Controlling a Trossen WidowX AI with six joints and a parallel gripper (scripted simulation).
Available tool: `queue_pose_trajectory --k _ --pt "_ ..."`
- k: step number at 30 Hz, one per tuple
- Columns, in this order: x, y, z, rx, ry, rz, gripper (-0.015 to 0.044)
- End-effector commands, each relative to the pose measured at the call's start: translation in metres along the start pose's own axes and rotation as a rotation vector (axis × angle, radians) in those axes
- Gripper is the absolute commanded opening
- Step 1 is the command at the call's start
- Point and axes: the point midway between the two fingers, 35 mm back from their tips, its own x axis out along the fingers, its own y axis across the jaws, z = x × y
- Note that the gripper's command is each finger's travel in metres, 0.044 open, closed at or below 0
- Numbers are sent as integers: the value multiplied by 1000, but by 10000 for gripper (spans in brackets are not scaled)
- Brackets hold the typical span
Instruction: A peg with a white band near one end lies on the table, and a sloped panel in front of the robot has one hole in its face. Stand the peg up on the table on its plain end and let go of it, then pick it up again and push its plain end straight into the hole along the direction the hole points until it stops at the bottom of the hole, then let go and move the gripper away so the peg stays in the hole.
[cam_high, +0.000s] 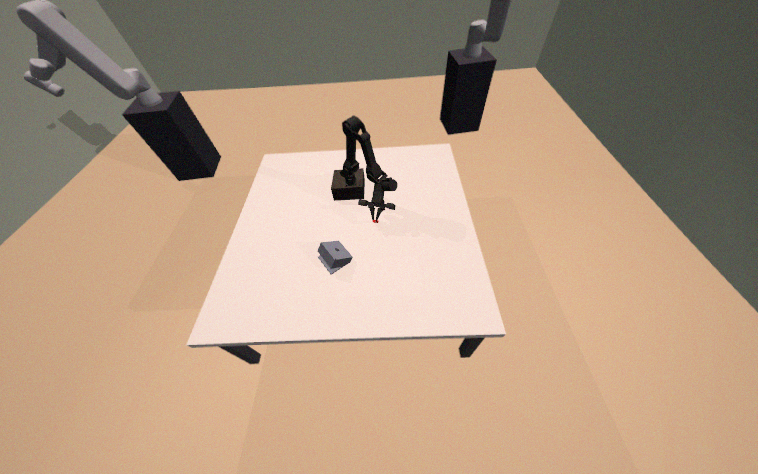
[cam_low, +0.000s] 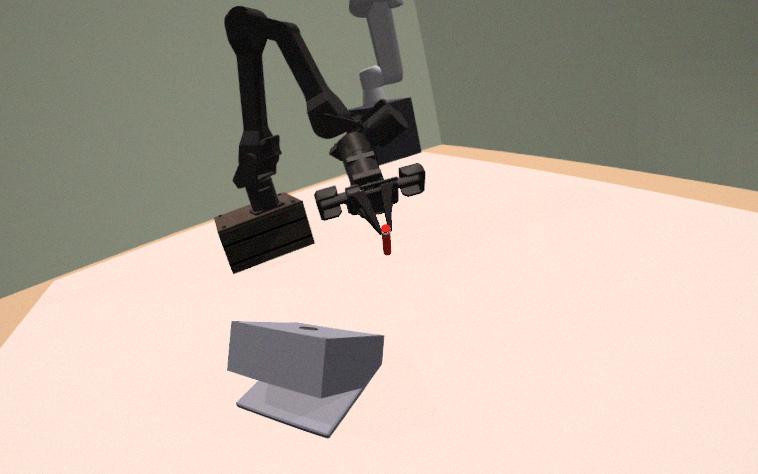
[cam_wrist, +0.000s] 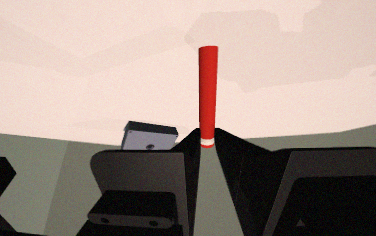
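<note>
My gripper (cam_high: 375, 219) (cam_low: 385, 229) (cam_wrist: 206, 132) is shut on the red peg (cam_low: 386, 245) (cam_wrist: 208, 90), close to its white band. In the exterior view the peg hangs nearly upright, banded end up at the fingertips and plain end down. Whether the plain end touches the table (cam_high: 419, 290) (cam_low: 558, 335) cannot be told. The grey sloped panel (cam_high: 335, 259) (cam_low: 273, 357) (cam_wrist: 137, 138) stands on the table, away from the gripper. Its one hole (cam_high: 336, 249) (cam_low: 308, 328) (cam_wrist: 150, 146) shows in the upper face, with nothing in it.
The arm's dark base box (cam_high: 347, 185) (cam_low: 268, 237) stands on the table behind the panel, beside the gripper. Two grey arms on black pedestals (cam_high: 173, 136) (cam_high: 466, 92) stand beyond the table's far side. The arm's shadow falls on the table.
</note>
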Motion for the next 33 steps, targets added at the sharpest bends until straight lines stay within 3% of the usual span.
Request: queue_pose_trajectory --k 1,33 --pt "-2 3 5 -6 34 10 50" --pt "-19 3 19 -10 309 9 50"
